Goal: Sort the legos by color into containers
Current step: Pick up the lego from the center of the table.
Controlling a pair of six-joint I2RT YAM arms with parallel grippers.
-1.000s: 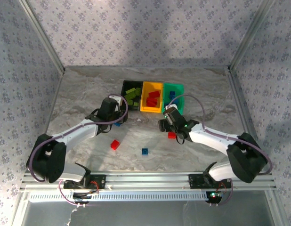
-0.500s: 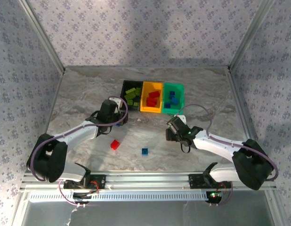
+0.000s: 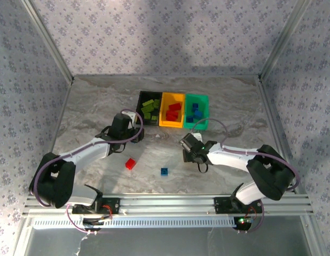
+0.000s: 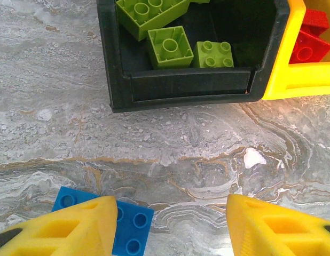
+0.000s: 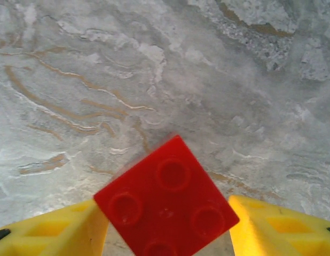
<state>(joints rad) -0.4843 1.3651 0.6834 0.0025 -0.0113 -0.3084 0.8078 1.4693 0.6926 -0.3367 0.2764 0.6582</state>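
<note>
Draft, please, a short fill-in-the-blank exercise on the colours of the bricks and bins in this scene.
The black bin holds only ____ bricks. Between the fingers of the right gripper sits a ____ brick. A ____ brick lies by the left gripper. The orange-yellow bin stands between the black bin and the ____ bin.
Missing words: lime green; red; blue; green.

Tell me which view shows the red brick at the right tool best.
Right wrist: the red brick sits large between the fingers of the right tool, four studs clear. From the top external view the right tool covers it. The left wrist view faces the black bin and a blue brick instead.
</note>
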